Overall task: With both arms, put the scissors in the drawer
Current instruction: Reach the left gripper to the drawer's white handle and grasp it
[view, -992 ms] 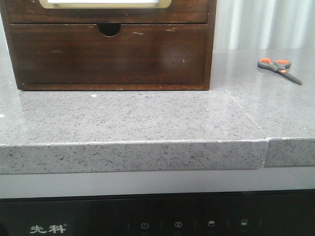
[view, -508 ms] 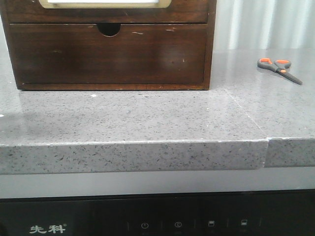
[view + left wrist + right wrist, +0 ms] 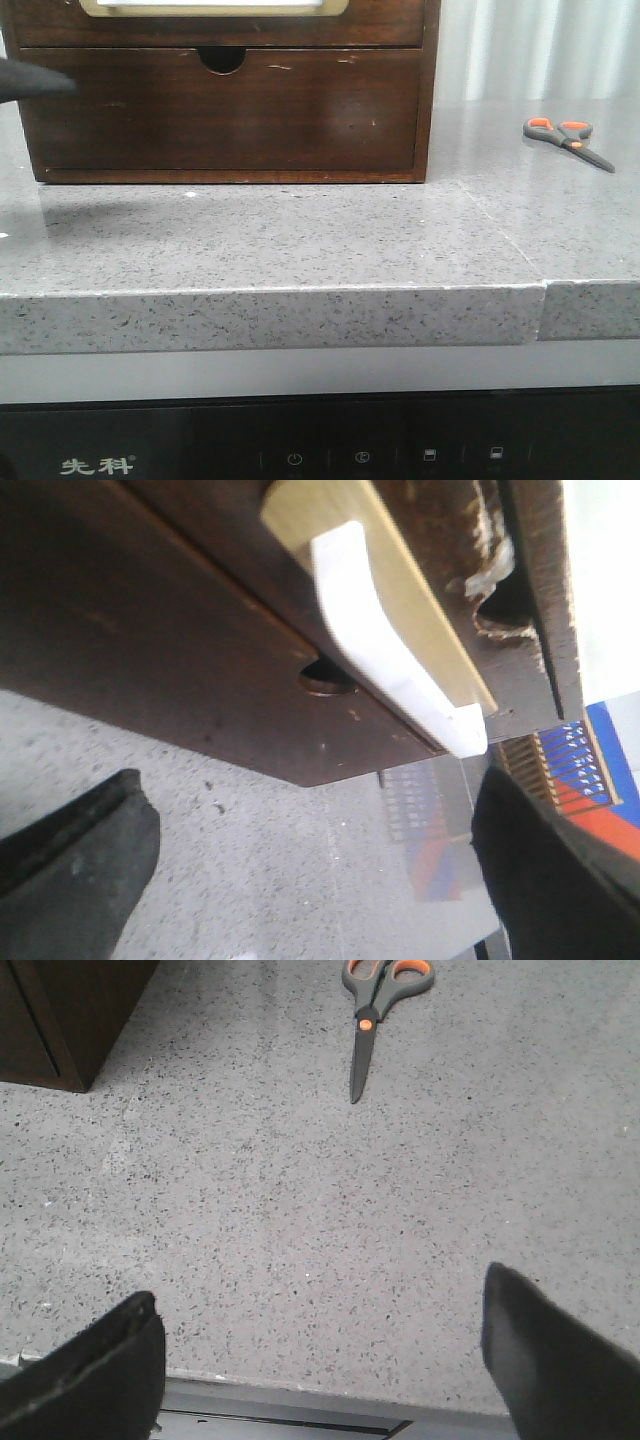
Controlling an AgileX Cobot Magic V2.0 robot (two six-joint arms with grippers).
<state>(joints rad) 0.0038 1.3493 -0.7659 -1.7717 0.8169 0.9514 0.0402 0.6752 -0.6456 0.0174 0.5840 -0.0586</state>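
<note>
The small grey-handled scissors with orange-lined loops (image 3: 568, 141) lie closed on the speckled grey stone worktop (image 3: 300, 240), far right, well apart from the shut dark brown wooden drawer (image 3: 220, 110). The left pincer (image 3: 300, 880) hangs with fingers apart near the drawer front; the right pincer (image 3: 320, 1360) hovers spread over bare worktop, nearer than the scissors.

Scissors (image 3: 567, 141) lie alone near the right edge of the counter (image 3: 300, 240), bare stone all round, open from above and front. Cabinet (image 3: 425, 100) stands well to their left at the back edge. Drawer (image 3: 220, 110) front shut, bare counter before it, left gripper (image 3: 35, 78) at its left end.
</note>
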